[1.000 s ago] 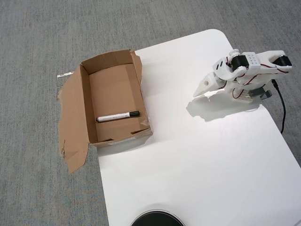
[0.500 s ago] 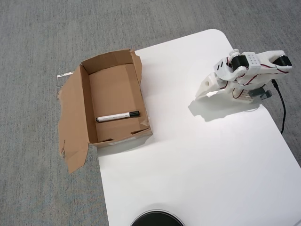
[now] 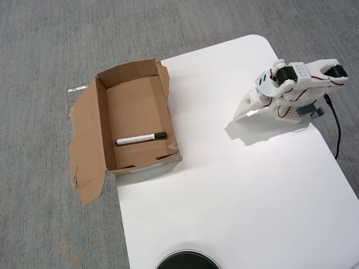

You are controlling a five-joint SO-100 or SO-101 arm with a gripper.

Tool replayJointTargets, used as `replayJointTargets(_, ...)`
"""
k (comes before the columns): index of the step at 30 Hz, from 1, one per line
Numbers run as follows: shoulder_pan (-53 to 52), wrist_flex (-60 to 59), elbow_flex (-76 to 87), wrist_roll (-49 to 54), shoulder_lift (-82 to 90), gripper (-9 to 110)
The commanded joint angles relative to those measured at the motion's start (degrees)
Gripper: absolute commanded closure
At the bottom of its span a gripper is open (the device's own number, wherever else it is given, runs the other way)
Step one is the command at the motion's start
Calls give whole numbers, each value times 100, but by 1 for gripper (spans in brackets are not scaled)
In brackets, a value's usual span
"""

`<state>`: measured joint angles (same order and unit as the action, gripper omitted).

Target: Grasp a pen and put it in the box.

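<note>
Pen (image 3: pixel 140 138) lies inside box (image 3: pixel 101 120), well left of gripper (image 3: pixel 242 111), long axis pointing roughly toward it. Fingers look together, empty. 1 arm only.

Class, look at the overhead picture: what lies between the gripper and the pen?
In the overhead view, bare white tabletop and then the box's right wall separate the gripper from the pen, which lies inside the box.

- One pen (image 3: pixel 140 138), lying inside the box.
- One cardboard box (image 3: pixel 102 140).
- One white robot arm (image 3: pixel 291 89), right of the box.
- One white bench (image 3: pixel 235 185).
</note>
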<state>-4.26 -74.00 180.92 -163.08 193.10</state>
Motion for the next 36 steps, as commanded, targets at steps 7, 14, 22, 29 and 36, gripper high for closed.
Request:
replayJointTargets(7, 66, -149, 154, -40, 352, 99)
replayJointTargets(14, 75, -149, 154, -40, 343, 99)
replayJointTargets(22, 75, -141, 154, -40, 343, 99)
replayJointTargets(29, 75, -141, 154, -48, 343, 99)
replayJointTargets(36, 40, -141, 154, -127, 343, 100)
